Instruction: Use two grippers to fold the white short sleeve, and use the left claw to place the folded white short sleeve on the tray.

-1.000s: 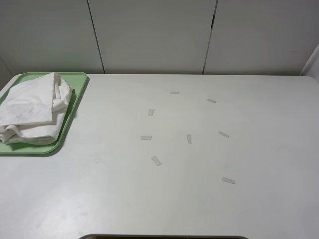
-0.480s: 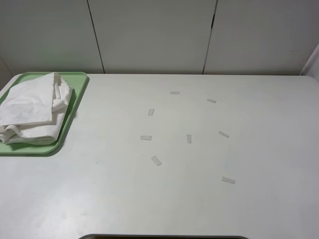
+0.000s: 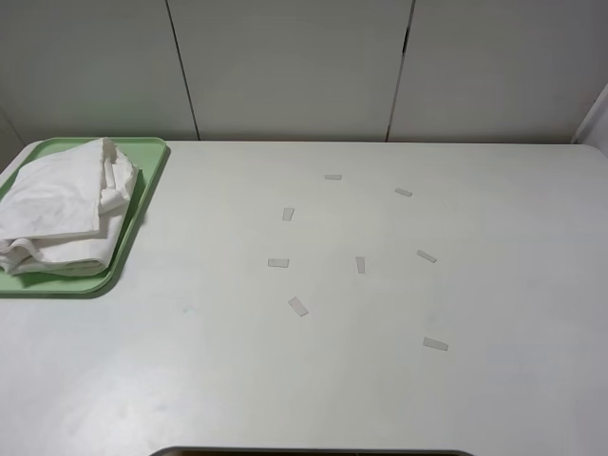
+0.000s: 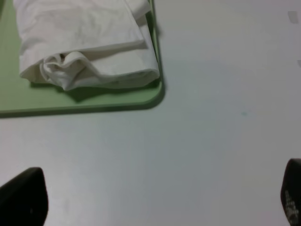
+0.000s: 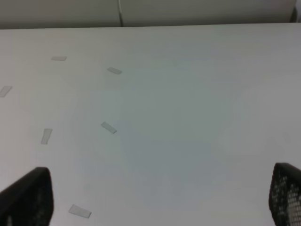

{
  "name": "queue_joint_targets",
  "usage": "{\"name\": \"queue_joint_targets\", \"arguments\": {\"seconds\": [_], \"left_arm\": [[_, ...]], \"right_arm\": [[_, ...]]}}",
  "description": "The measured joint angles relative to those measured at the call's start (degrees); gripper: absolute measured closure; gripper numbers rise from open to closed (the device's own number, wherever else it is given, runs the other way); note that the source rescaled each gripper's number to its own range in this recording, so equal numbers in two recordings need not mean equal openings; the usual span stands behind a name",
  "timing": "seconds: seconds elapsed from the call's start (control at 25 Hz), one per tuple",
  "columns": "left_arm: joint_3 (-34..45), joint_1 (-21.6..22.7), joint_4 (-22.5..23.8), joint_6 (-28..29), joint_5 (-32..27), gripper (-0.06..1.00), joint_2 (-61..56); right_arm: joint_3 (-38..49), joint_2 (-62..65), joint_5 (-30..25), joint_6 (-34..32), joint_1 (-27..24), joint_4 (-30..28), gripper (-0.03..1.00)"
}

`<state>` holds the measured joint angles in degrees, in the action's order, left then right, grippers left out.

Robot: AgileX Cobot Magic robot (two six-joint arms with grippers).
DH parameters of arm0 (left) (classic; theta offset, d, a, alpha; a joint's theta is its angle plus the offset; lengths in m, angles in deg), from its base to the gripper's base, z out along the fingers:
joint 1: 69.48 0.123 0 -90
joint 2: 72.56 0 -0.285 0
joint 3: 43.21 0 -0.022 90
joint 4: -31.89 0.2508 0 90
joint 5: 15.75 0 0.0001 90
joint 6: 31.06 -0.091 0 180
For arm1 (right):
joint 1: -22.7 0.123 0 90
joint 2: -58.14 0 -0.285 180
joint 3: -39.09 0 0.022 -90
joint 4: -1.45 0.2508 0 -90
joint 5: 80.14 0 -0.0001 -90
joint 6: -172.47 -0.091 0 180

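The white short sleeve lies folded in a wrinkly bundle on the light green tray at the table's far left. In the left wrist view the same shirt rests on the tray, lying within its rims. My left gripper hovers over bare table short of the tray, open, with only its black fingertips in frame. My right gripper is open too, over bare table, nothing between its fingers. Neither arm appears in the exterior high view.
Several small white tape strips are scattered over the middle and right of the white table. Some of the strips show in the right wrist view. Grey wall panels stand behind the table's far edge.
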<state>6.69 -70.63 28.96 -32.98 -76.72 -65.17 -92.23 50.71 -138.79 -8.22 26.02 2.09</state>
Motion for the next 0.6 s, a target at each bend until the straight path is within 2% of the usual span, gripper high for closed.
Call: {"name": "queue_joint_targets", "arguments": {"seconds": [0.4, 0.6], "left_arm": [[0.00, 0.00, 0.34, -0.21, 0.00, -0.06, 0.00], [0.00, 0.00, 0.40, -3.29, 0.00, -0.06, 0.00]], "right_arm": [[0.00, 0.00, 0.00, 0.00, 0.00, 0.00, -0.03], [0.00, 0.00, 0.00, 0.00, 0.00, 0.00, -0.03]]}}
